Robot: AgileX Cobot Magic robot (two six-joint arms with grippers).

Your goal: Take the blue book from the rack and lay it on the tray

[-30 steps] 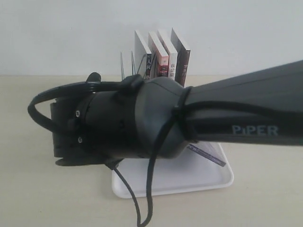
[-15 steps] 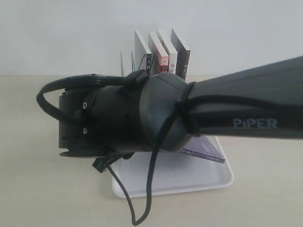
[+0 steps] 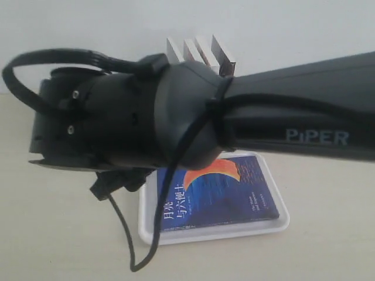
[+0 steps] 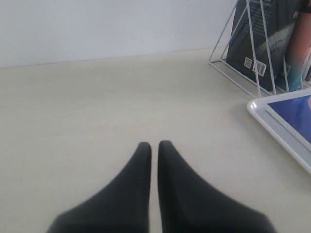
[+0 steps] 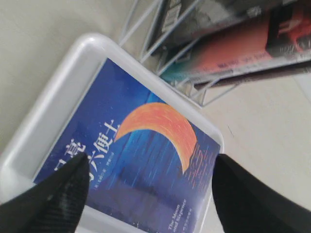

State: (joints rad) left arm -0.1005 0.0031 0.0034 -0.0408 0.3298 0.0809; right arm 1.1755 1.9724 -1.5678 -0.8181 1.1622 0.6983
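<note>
The blue book [image 3: 217, 193] lies flat and cover up in the tray [image 3: 280, 221], lower centre-right of the exterior frame. Its orange-red crescent and white title are in plain sight, and its edges sit inside the raised rim. The tray rests on the pale desk [image 3: 53, 234].

The right arm [image 3: 304, 126], marked PIPER, stretches in from the right edge and fills most of the middle of that frame. Behind it, at top centre, only the tops of the other books [image 3: 199, 51] peek out.

Over to the right wrist view: the right pincer [image 5: 150, 162] is spread wide over the cover and holds nothing. The leaning books stand just beyond the tray.

And the left wrist view: the left pincer [image 4: 154, 145] hovers over bare desk. Its fingers are drawn together with only a sliver between them and nothing in them. The white wire rack [image 4: 252, 48] and a corner of the tray sit off to one side, well apart from it.
</note>
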